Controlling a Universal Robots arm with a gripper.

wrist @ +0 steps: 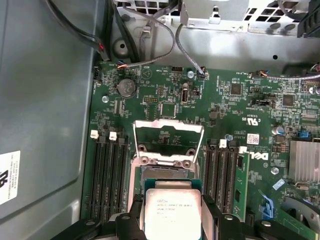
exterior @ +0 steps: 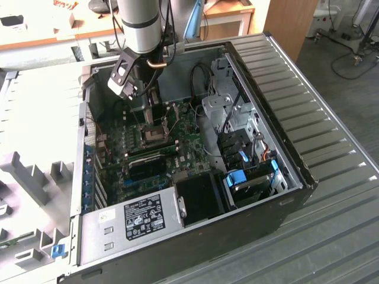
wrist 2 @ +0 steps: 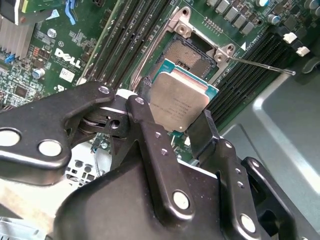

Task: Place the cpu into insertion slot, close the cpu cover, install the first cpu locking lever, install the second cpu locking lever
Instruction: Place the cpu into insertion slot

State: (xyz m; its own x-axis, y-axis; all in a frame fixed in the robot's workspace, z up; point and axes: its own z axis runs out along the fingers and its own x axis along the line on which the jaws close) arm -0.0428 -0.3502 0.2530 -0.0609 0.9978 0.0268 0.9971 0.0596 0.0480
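Note:
My gripper is shut on the cpu, a flat square chip with a silver-grey top and a green edge, gripped by two opposite sides between the black fingers. The chip hangs just above the insertion slot, partly overlapping it and not seated. In the first wrist view the cpu sits in my gripper beside the open socket. The cpu cover stands swung up and open behind the slot. A thin metal locking lever sticks out sideways, unlatched. In the exterior view my gripper reaches down into the case.
Long memory slots flank the socket on both sides. A finned heatsink and loose cables lie nearby. The open computer case walls surround the board, with a power supply and a drive bay.

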